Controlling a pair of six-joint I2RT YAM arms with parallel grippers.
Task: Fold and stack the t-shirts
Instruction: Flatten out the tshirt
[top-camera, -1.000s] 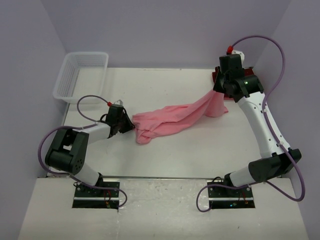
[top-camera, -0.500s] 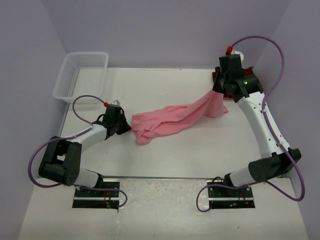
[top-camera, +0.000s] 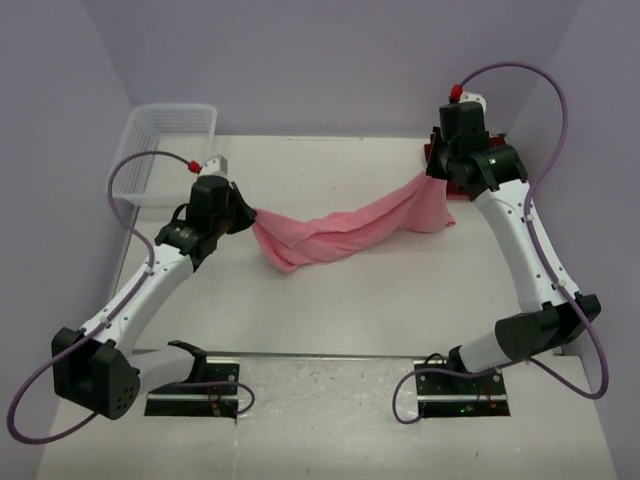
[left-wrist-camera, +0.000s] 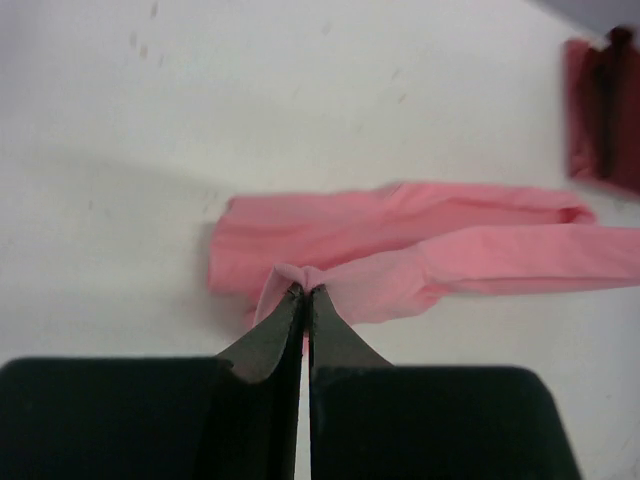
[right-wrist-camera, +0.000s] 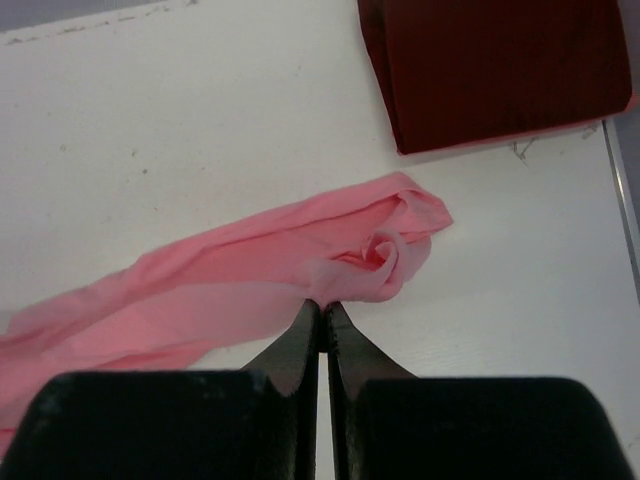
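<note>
The pink t-shirt (top-camera: 340, 228) is bunched in a long sagging band between my two grippers, its middle still on the table. My left gripper (top-camera: 250, 213) is shut on its left end; the wrist view shows the cloth (left-wrist-camera: 400, 250) pinched at the tips of that gripper (left-wrist-camera: 304, 291). My right gripper (top-camera: 432, 176) is shut on the right end, where the pink cloth (right-wrist-camera: 250, 280) bunches at the tips of the gripper (right-wrist-camera: 323, 305). The maroon t-shirt (right-wrist-camera: 495, 65) lies folded flat at the back right, mostly hidden behind the right arm in the top view.
A white lattice basket (top-camera: 160, 152) stands at the back left corner of the table (top-camera: 330, 310). Walls close the table in on the left, back and right.
My left gripper has shut on the pink shirt's left end and risen, moving back and left. That end has left the table but the shirt's middle still rests on it between the grippers.
</note>
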